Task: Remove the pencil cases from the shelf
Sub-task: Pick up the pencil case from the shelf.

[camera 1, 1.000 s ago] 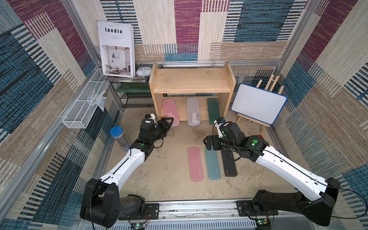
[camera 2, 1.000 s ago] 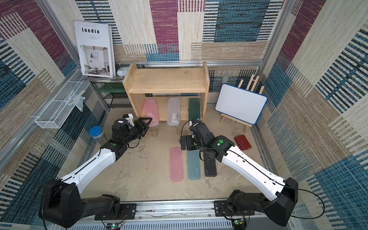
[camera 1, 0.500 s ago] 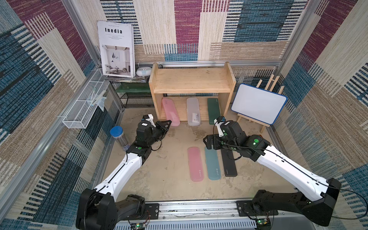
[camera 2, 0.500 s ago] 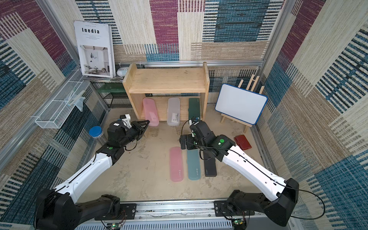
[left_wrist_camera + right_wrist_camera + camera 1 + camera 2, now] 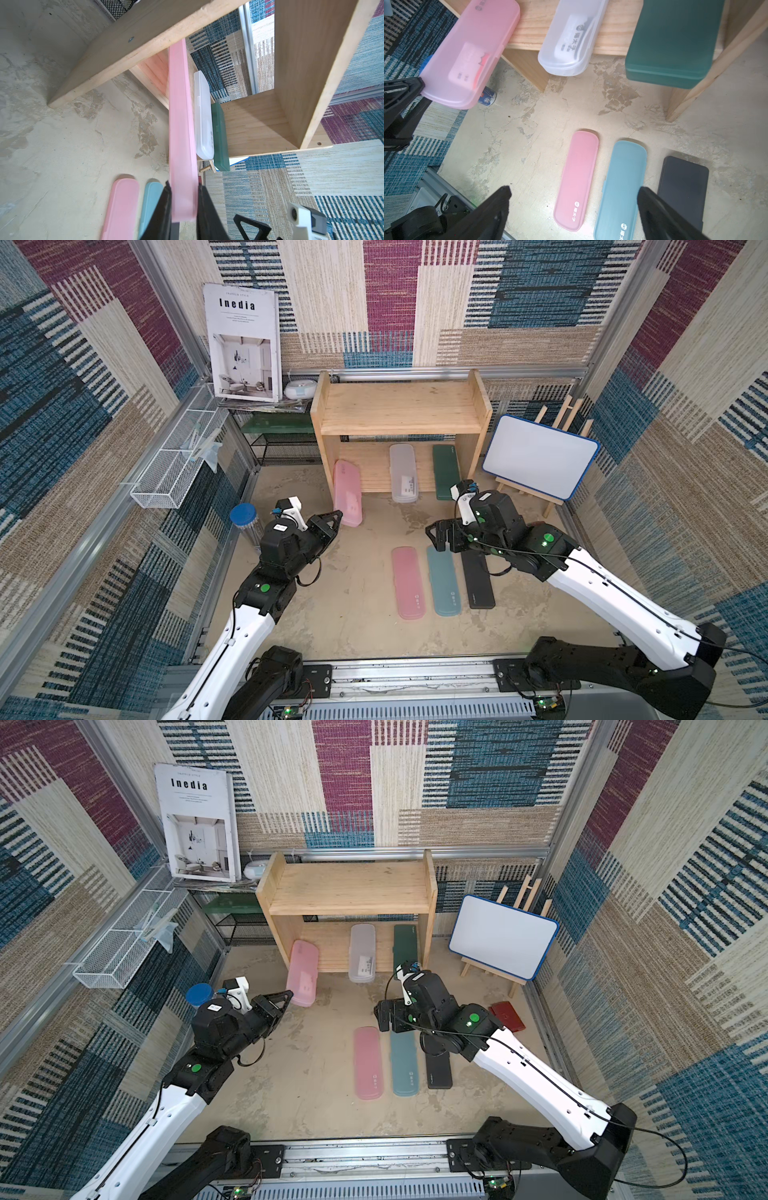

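- Left wrist view: the left end effector (image 5: 182, 193) is clamped on the near end of the held pink case (image 5: 179, 124), one jaw on its lid and the other on its underside.
- Position of that case: its far end lies on the lower tier of the shelf (image 5: 399, 408), by the left side panel. The greater part juts out past the front edge at a slant. A pale label and a reddish item show through its lid.
- Lower tier, middle: the frosted clear case (image 5: 403, 472), with its near end overhanging the front edge. A printed label and something dark show through the lid.
- Lower tier, just beside the right side panel: the dark green case (image 5: 445, 470). Its lid is opaque, so the contents cannot be told.
- On the desk (image 5: 353, 605), in front of the shelf: the loose pink case (image 5: 408, 583), the light blue case (image 5: 444, 580) and the black case (image 5: 480, 585). They lie flat, closed, side by side in a row with narrow gaps between.
- The right end effector (image 5: 438, 536) has its jaws spread wide with nothing between them. It hangs above the far ends of that row.
- A blue-lidded jar (image 5: 245, 522) stands on the desk beside the left arm.
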`<state>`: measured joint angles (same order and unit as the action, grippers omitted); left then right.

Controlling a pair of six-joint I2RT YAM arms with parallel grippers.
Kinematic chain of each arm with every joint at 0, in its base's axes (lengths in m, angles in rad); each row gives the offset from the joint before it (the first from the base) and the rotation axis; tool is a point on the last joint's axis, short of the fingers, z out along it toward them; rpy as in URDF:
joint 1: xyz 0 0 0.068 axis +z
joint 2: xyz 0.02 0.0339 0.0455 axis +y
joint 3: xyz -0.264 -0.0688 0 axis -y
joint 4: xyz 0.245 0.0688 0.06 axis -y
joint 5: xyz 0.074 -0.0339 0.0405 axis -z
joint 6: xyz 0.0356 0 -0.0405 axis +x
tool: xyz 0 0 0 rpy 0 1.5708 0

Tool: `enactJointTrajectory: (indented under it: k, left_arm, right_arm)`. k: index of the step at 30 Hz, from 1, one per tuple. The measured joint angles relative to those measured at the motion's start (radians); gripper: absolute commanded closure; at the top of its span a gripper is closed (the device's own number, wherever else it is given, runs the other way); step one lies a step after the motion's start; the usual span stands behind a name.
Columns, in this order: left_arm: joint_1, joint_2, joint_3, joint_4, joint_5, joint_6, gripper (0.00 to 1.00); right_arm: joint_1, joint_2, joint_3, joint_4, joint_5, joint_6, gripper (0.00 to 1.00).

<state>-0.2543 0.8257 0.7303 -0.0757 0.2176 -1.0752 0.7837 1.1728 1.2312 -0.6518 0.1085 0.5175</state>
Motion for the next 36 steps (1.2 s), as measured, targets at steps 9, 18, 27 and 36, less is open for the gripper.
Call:
enactJointTrajectory:
  k: [9, 18, 27, 36]
  left_arm:
    - [0.000, -0.113, -0.064, -0.041, -0.012, 0.007, 1.00]
    - [0.000, -0.081, -0.047, -0.022, -0.006, 0.014, 1.00]
    - [0.000, -0.236, -0.028, -0.160, -0.019, 0.047, 1.00]
    - [0.000, -0.389, -0.035, -0.239, -0.021, 0.121, 1.00]
  right_arm:
    - [0.002, -0.015, -0.045, 0.028, -0.042, 0.014, 0.01]
    - [0.005, 0.016, -0.029, 0.065, -0.079, 0.014, 0.01]
    - [0.008, 0.021, -0.049, 0.085, -0.138, 0.022, 0.01]
    - [0.081, 0.134, 0.070, 0.226, -0.320, 0.116, 0.01]
